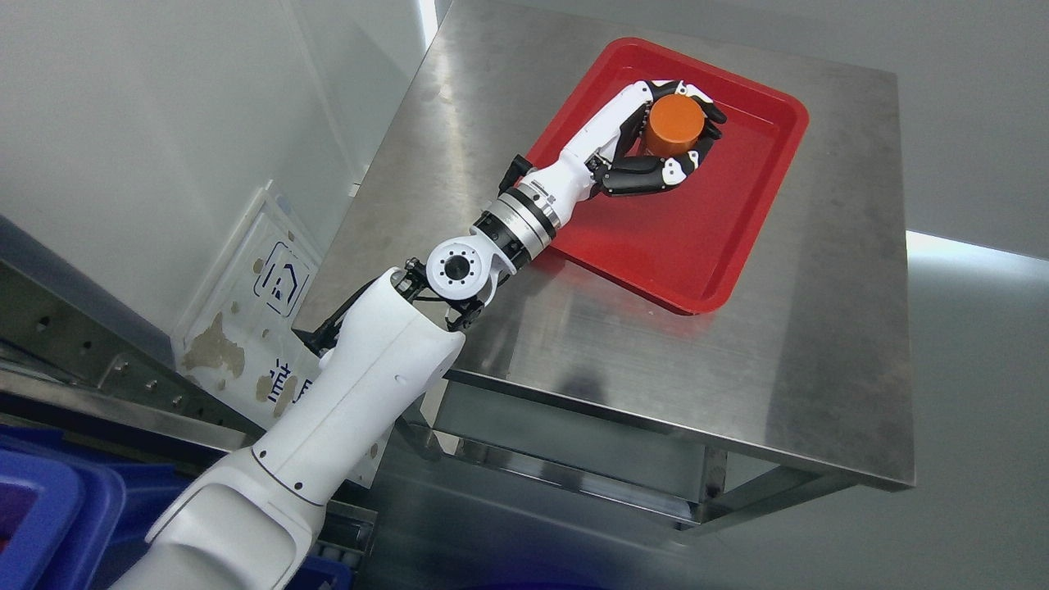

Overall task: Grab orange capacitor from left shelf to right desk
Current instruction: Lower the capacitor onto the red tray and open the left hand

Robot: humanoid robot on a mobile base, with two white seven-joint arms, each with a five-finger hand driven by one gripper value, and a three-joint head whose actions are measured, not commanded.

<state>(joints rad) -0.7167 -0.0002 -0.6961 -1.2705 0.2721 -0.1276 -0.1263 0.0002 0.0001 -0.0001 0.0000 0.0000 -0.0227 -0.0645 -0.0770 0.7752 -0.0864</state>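
An orange cylindrical capacitor (pixel 674 124) is held over the far part of a red tray (pixel 697 246) on the steel desk (pixel 819 344). My left hand (pixel 668 135) reaches in from the lower left across the desk and wraps its black and white fingers (pixel 647 174) around the capacitor, so it is shut on it. Whether the capacitor's base touches the tray floor is hidden by the fingers. The right arm does not show.
A blue bin (pixel 49 508) sits at the lower left corner beside a metal shelf rail (pixel 98 377). A worn white sign board (pixel 262 311) leans against the wall left of the desk. The desk's edges drop off at front and right.
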